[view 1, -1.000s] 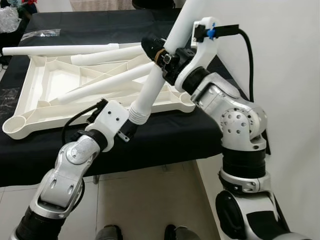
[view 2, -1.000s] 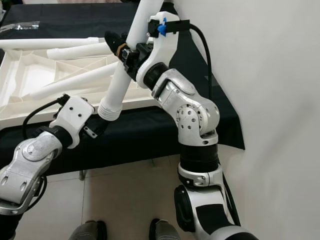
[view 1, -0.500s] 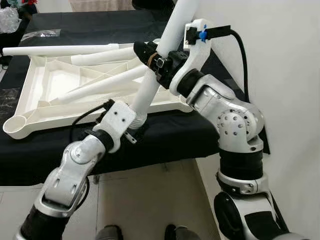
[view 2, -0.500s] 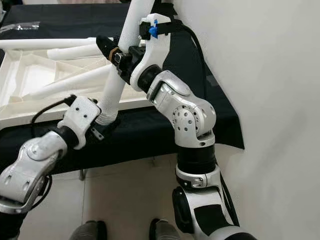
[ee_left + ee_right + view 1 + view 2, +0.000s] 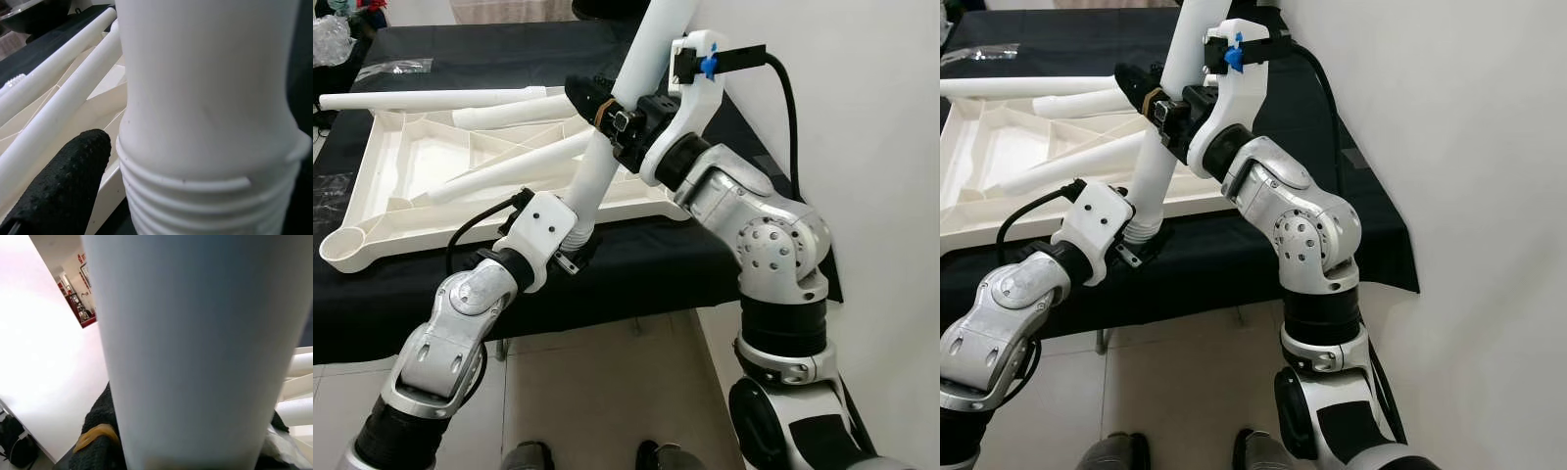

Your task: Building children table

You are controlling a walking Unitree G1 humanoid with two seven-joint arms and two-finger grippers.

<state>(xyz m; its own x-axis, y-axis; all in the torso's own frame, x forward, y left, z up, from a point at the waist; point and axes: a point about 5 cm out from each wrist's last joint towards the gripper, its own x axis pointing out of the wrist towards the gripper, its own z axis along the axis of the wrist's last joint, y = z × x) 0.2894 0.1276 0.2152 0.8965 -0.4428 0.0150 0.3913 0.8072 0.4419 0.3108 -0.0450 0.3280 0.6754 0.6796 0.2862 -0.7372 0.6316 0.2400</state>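
While both arms were up in front of me, the long white plastic table leg (image 5: 607, 162) was slanted steeply between them, its threaded ribbed end (image 5: 205, 196) pointing down toward the front edge of the black-covered tabletop (image 5: 646, 264) and its top running out of the head camera's frame.

My right claw (image 5: 597, 103) had its black fingers clamped around the leg about midway up, so that one was definitely holding it. In the right wrist cam the white tube sat right against the lens, with black finger material (image 5: 98, 431) wrapping behind it.

My left claw (image 5: 576, 250) was down at the threaded end, just beside the tabletop's front edge. The left wrist cam showed one knobbly black finger (image 5: 63, 181) next to the threads with a sliver of gap, and I couldn't tell whether that claw was actually gripping or just sitting alongside.

Behind the leg, the upside-down white plastic ribbed table panel (image 5: 421, 166) was lying flat on the black cloth, with a round socket at its near left corner (image 5: 347, 247). Three more white legs (image 5: 431, 98) were lying across it, loose and at angles.

Some crinkled clear plastic packaging (image 5: 396, 66) sat at the far left of the cloth. Pale floor tiles (image 5: 607, 392) were below.
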